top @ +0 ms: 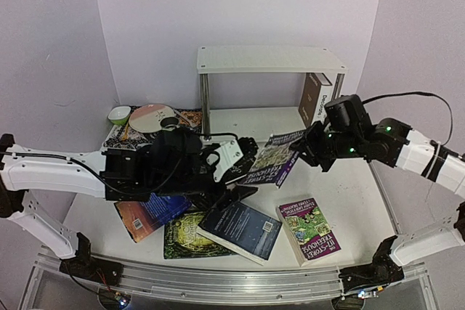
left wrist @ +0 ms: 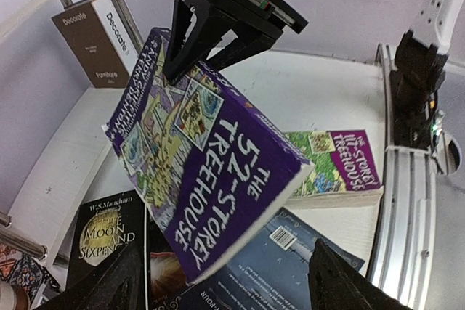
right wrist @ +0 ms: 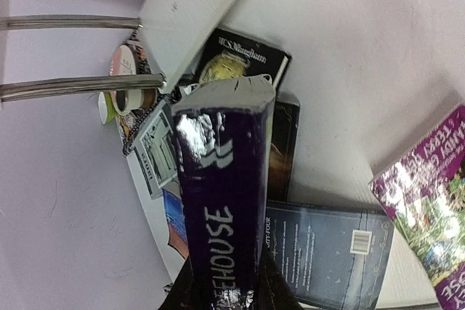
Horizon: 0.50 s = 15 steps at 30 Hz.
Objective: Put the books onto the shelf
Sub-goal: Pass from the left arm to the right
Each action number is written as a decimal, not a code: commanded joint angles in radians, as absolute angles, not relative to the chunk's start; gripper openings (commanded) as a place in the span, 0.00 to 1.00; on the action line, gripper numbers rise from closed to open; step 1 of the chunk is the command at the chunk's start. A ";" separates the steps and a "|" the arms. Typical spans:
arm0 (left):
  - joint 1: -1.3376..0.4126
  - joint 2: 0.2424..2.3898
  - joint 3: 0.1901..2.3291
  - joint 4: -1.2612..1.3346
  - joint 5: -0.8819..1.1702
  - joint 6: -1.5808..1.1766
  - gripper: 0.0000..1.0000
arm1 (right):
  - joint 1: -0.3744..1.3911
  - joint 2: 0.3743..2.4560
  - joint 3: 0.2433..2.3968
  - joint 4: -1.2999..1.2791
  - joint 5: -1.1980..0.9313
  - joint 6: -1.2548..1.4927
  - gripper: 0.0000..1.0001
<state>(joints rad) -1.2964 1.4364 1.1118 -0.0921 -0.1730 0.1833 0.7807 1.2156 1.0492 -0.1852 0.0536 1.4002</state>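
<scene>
One Treehouse book [top: 275, 159] hangs above the table [top: 349, 183], our right tool [top: 301, 145] clamped on its end and our left tool [top: 245, 170] apart beside it. We judge we are carrying it; next it must swing upright onto the shelf [top: 270, 58].

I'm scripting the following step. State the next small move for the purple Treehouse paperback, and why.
Probably the right arm should carry the purple Treehouse paperback toward the white two-tier shelf. The right jaws are clamped on the book's upper corner, while the left jaws stand open and apart from it, so the right side alone holds it.
</scene>
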 commanded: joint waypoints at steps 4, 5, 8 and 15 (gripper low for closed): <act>-1.291 1.244 1.071 -0.023 -0.056 0.091 0.87 | 0.781 1.118 1.341 -0.126 0.287 1.050 0.03; -1.291 1.223 1.064 -0.023 -0.052 0.085 0.87 | 0.779 1.122 1.379 -0.126 0.308 1.018 0.03; -1.292 1.167 1.040 -0.025 -0.052 0.076 0.87 | 0.778 1.147 1.487 -0.126 0.368 0.918 0.03; -1.291 1.092 0.996 -0.028 -0.095 0.054 0.87 | 0.767 1.246 1.663 -0.055 0.511 0.779 0.01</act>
<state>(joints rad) -1.2949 1.1332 1.0107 -0.0685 -0.0807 0.0799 0.7792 1.1950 1.5764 -0.2005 0.3866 0.9001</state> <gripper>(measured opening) 0.870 0.195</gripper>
